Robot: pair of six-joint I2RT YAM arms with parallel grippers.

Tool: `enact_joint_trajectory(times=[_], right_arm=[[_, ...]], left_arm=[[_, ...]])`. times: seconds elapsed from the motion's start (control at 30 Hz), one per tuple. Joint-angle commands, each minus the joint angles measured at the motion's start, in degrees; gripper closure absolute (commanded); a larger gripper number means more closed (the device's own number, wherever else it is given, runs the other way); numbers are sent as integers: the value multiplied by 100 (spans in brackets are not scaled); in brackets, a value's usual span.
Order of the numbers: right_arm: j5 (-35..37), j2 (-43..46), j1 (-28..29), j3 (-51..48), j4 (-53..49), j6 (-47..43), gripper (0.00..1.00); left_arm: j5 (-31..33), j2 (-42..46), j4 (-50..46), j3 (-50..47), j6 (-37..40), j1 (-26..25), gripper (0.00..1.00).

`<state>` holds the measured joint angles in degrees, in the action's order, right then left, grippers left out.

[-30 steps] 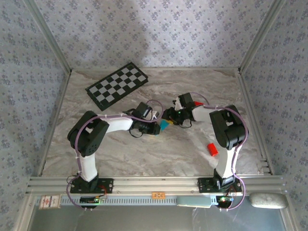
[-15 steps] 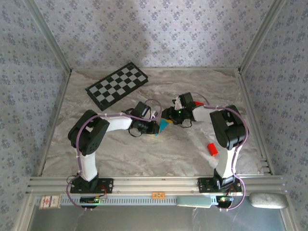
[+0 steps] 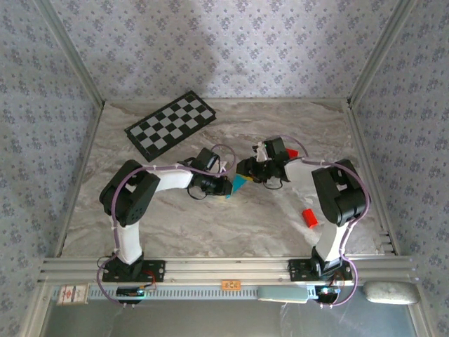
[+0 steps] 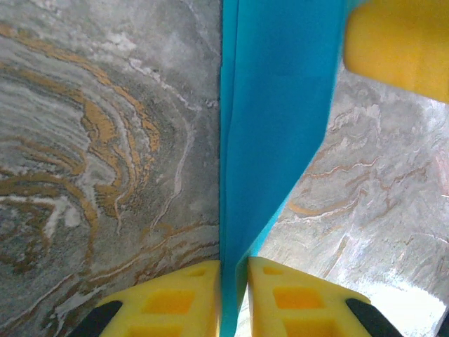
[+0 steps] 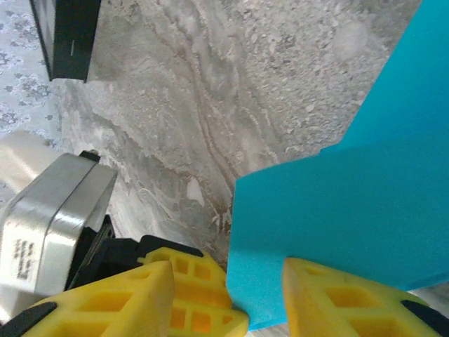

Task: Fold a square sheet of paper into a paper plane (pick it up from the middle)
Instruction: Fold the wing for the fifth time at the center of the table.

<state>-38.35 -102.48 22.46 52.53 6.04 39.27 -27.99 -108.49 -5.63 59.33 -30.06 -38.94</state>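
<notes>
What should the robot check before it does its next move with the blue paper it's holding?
1. Left gripper pinches the paper: ok, its fingers are closed on the paper's edge.
2. Right gripper has a grip: no. Its jaws stand apart with a paper corner between them.
3. Paper is already folded: ok, overlapping layers show in the right wrist view.
4. Red block is out of the way: ok, it lies apart, beside the right arm.
5. Checkered board is out of the way: ok, it lies at the table's far left, away from both grippers.
</notes>
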Motion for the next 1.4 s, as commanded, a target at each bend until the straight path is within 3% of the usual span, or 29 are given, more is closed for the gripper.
enact_joint_trajectory(times=[0.0, 0.4, 1.37], right_arm=[[-59, 200, 63, -119, 136, -132, 54], [120, 31, 373, -177, 216, 10, 58], [547, -378, 340, 23, -322, -23, 58]], left_arm=[[-133, -343, -132, 42, 26, -105, 83], [-141, -410, -209, 81, 18, -105, 84], [-137, -391, -217, 81, -17, -103, 83]])
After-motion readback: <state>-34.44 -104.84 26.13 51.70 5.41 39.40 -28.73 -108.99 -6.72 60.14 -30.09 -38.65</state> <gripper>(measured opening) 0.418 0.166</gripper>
